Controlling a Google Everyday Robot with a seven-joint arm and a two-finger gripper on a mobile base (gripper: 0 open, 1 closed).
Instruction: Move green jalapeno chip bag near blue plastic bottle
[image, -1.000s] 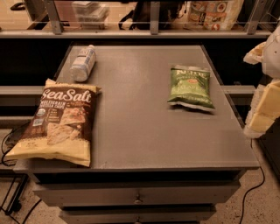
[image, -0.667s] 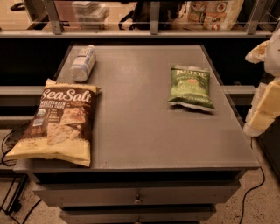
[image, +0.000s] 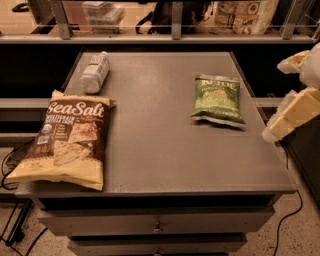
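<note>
The green jalapeno chip bag (image: 218, 100) lies flat on the right half of the grey table top (image: 155, 145). The blue plastic bottle (image: 95, 72) lies on its side at the far left corner, its white cap pointing away. My gripper (image: 292, 95) is at the right edge of the view, pale and cream-coloured, off the table's right side and to the right of the green bag, not touching it. It holds nothing that I can see.
A large brown-and-yellow "Sea Salt" chip bag (image: 67, 140) lies at the front left, overhanging the edge. A railing (image: 172, 35) runs behind the table. Drawers (image: 157, 225) sit under the top. Cables lie on the floor at both sides.
</note>
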